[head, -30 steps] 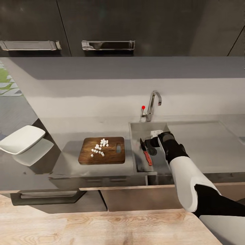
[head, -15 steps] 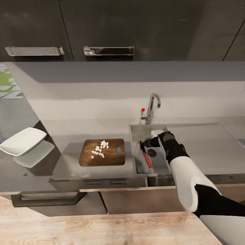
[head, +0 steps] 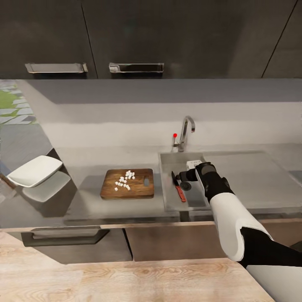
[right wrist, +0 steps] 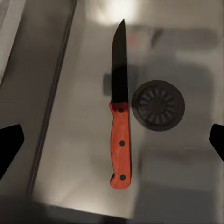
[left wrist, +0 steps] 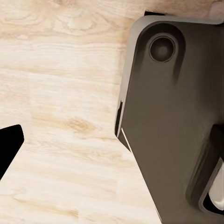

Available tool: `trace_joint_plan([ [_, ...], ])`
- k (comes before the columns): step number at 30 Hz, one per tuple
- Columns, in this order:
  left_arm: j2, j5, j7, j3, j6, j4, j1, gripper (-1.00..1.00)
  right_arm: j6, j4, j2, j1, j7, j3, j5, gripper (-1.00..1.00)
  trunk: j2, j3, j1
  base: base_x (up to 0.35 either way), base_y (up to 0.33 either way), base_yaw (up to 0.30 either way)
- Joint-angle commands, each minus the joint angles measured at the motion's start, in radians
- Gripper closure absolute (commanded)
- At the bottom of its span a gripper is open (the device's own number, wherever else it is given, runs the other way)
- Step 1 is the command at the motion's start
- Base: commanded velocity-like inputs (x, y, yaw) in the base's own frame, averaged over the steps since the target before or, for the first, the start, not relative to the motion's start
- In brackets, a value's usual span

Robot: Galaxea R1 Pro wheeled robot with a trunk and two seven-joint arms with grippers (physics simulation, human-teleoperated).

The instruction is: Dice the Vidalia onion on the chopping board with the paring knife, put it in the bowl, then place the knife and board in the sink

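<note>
The knife (right wrist: 120, 116) lies flat on the floor of the sink (head: 167, 197), beside the drain (right wrist: 157, 105), and nothing is holding it. In my right wrist camera its tip points to 12 o'clock and its red handle to 6 o'clock, with the drain just off the blade's heel at about 3 o'clock. My right hand (head: 184, 176) hangs above the basin, directly over the knife, with its fingers spread wide and empty. So I take the knife as already put away.

What is left sits to the left. From the head camera, the board (head: 127, 183) rests on the desk (head: 84, 201) at about 9 o'clock from my right hand, just outside the sink's left wall. Its long axis runs left to right, with the slot handle at the end nearest the sink. The diced onion (head: 124, 180) is piled on it. The bowl (head: 35, 170) stands well apart, farther out along 9 o'clock. My left wrist camera looks down at the wooden floor (left wrist: 56, 93), and I cannot tell that hand's state.
</note>
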Motion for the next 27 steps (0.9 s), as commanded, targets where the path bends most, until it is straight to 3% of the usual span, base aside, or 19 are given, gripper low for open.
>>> trace_joint_plan([
  [1, 0.000, 0.006, 0.001, -0.008, -0.007, 0.004, -0.002, -1.00, 0.002, -0.001, 0.001, -0.001, 0.008, -0.007, 0.011, -1.00, -0.002, 0.000, 0.000, -0.045, 0.000, 0.000],
  [12, -0.001, 0.005, 0.000, -0.009, -0.007, 0.004, -0.002, -1.00, 0.002, -0.002, 0.001, -0.001, 0.008, -0.007, 0.011, -1.00, -0.002, 0.017, 0.000, -0.093, 0.032, 0.000],
  [27, -0.001, 0.006, 0.000, -0.008, -0.007, 0.004, -0.002, -1.00, 0.002, -0.003, 0.001, -0.001, 0.008, -0.007, 0.011, -1.00, -0.002, 0.041, 0.000, -0.005, 0.002, 0.000],
])
